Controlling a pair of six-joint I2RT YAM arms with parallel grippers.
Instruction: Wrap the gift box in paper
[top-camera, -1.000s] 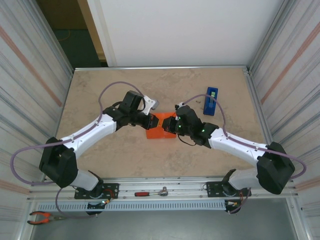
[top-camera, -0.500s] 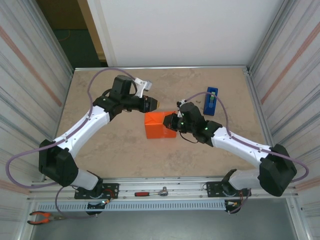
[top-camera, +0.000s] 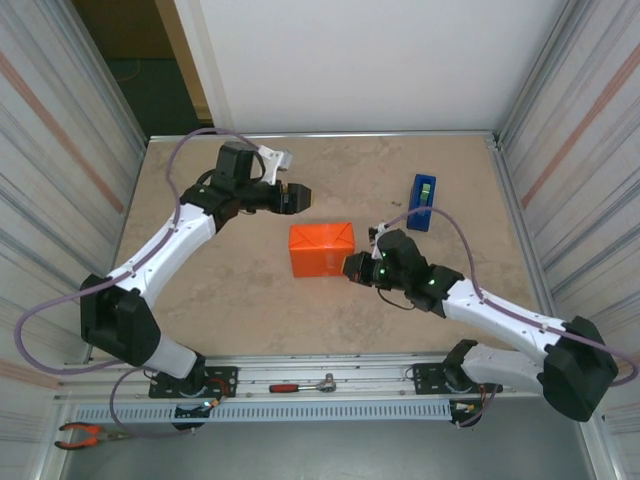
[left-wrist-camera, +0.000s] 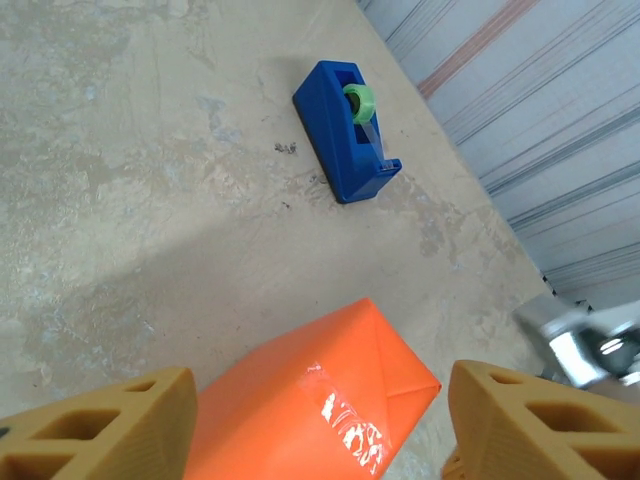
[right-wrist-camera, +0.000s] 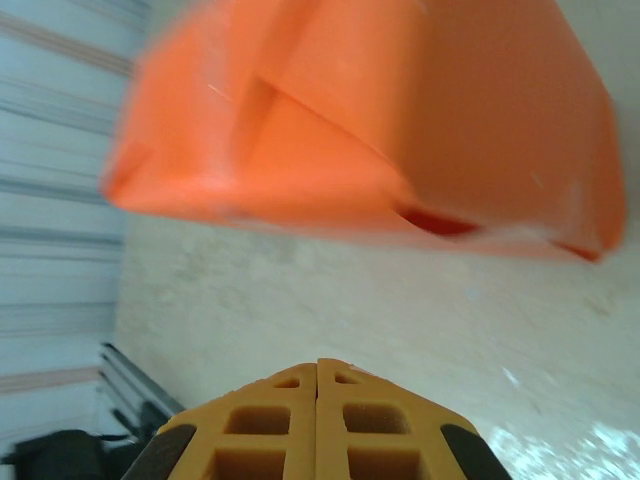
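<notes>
From above, the gift box (top-camera: 321, 248), fully covered in orange paper (top-camera: 336, 237), lies near the middle of the table (top-camera: 230, 300), with the blue tape dispenser (top-camera: 423, 201) well apart at the far right. The left gripper (top-camera: 299, 198) hovers beyond the box's far left corner, and the right gripper (top-camera: 350, 268) sits just beside its near right corner

Left wrist view: the dispenser holds a green tape roll (left-wrist-camera: 358, 101). The left gripper's fingers (left-wrist-camera: 120, 425) stand spread wide with nothing between them, above the box, where a strip of clear tape (left-wrist-camera: 345, 425) crosses a fold

Right wrist view: the right gripper's fingers (right-wrist-camera: 270, 420) are pressed together, empty, just short of the box's folded end
</notes>
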